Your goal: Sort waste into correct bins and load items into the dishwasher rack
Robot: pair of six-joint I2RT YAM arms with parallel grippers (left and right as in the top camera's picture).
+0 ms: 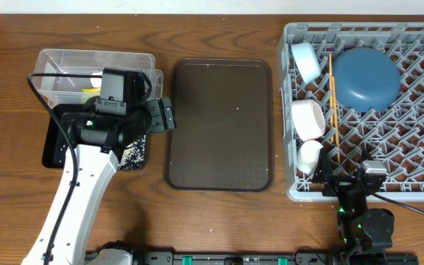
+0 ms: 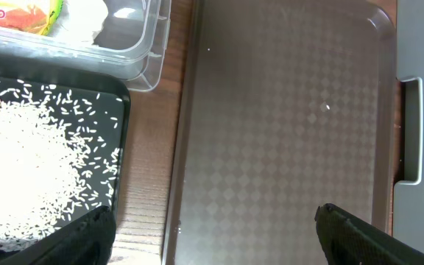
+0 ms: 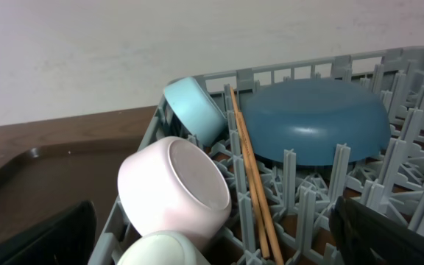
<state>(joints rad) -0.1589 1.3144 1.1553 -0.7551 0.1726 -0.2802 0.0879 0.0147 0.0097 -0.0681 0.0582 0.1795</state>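
Both left gripper [image 2: 216, 232] and right gripper [image 3: 219, 235] hang spread, empty; we should lift straight clear of the square grey plastic lattice rack [image 1: 418, 191].

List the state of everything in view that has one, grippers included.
clear tub: holds snack wrapper and napkin
black tray: holds rice
brown tray: few white specks on it
rack: loaded
blue bowl: racked, underside up
light blue bowl: racked, on edge
white bowl: racked, on its side
cup: racked, orientation unclear
chopsticks: racked, lying flat
left gripper: open, empty
right gripper: open, empty
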